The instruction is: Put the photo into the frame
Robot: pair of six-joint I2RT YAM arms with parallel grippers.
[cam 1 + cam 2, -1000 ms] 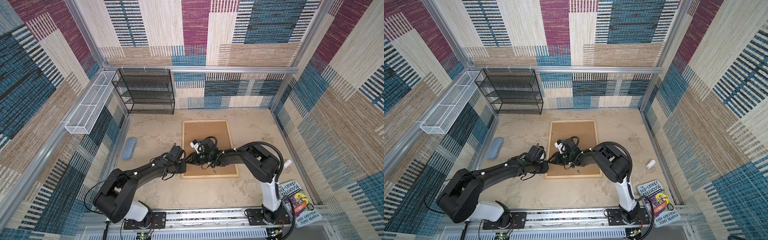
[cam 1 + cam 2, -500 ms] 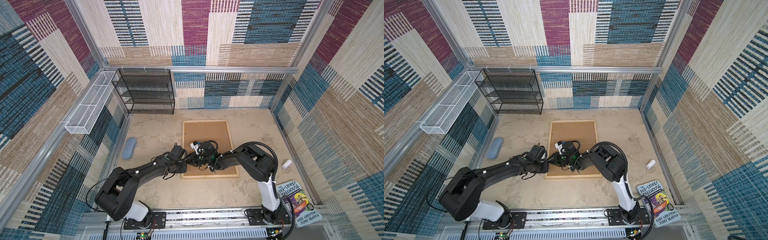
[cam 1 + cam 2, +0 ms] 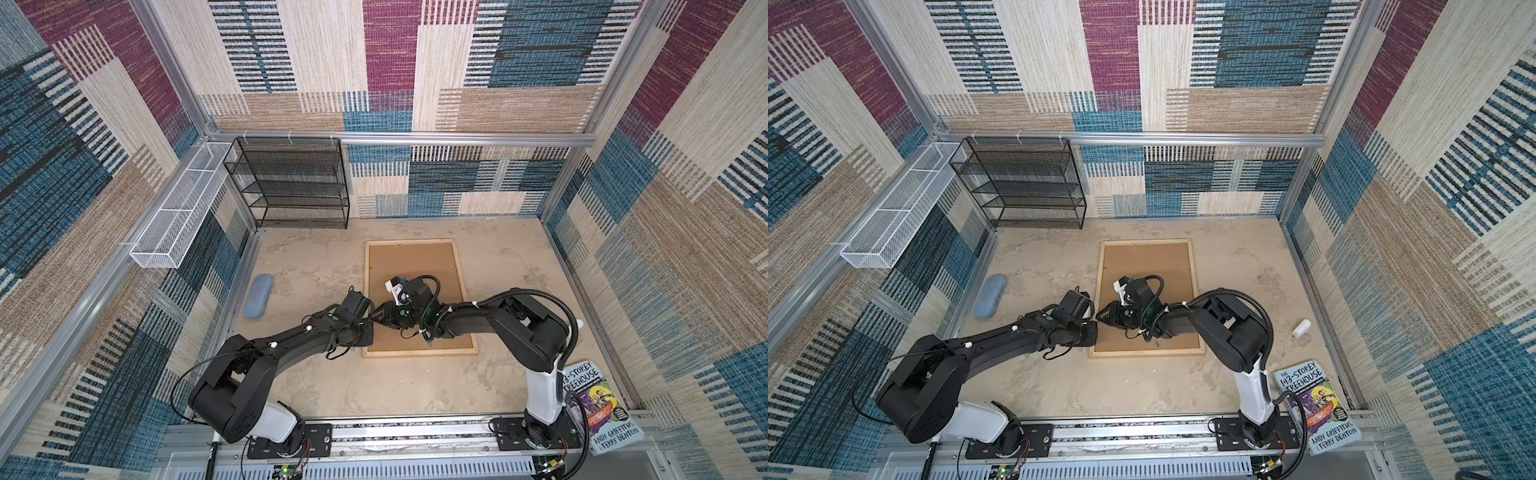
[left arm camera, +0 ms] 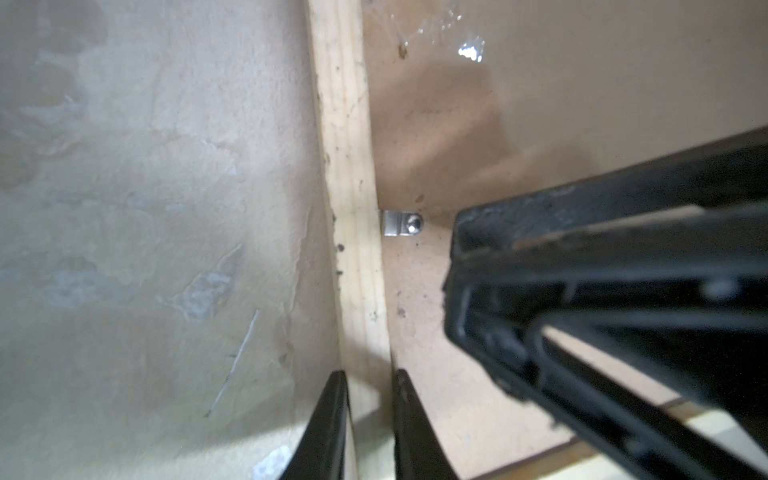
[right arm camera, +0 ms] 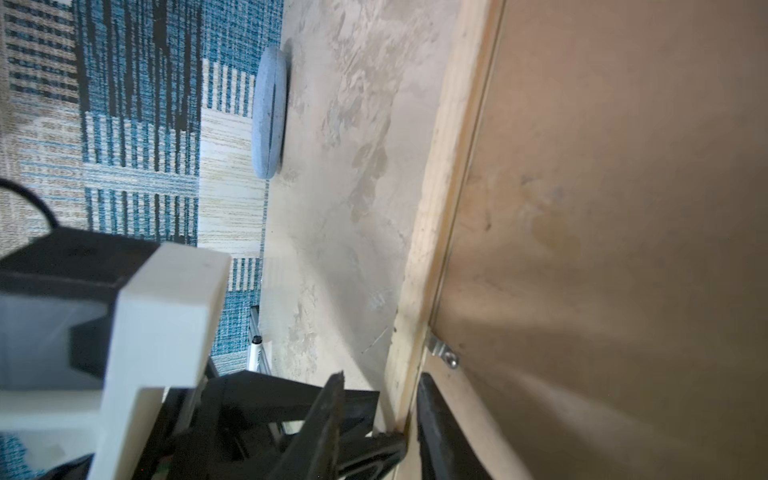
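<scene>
The frame [image 3: 419, 353] [image 3: 1146, 353] lies flat on the table with a brown backing board [image 3: 415, 262] [image 5: 623, 208] filling it. The photo is hidden. My left gripper [image 3: 369, 332] [image 3: 1095, 332] [image 4: 368, 374] is shut on the frame's left wooden strip [image 4: 349, 166], one finger on each side. My right gripper [image 3: 375, 318] [image 3: 1099, 318] [image 5: 380, 378] stands just beyond it, over the board just inside the same strip [image 5: 449, 166]. Its jaws are open. A small metal tab [image 4: 401, 227] [image 5: 442, 351] sits on the board against the strip.
A blue case [image 3: 257, 296] [image 5: 270, 112] lies left of the frame. At the back left stand a black mesh shelf [image 3: 291, 183] and a white wire basket [image 3: 178, 208]. A book [image 3: 602, 411] and a small white roll [image 3: 1301, 328] lie at the right.
The right arm's elbow has swung a little. Both grippers stay at the frame's left strip, and the frame has not moved.
</scene>
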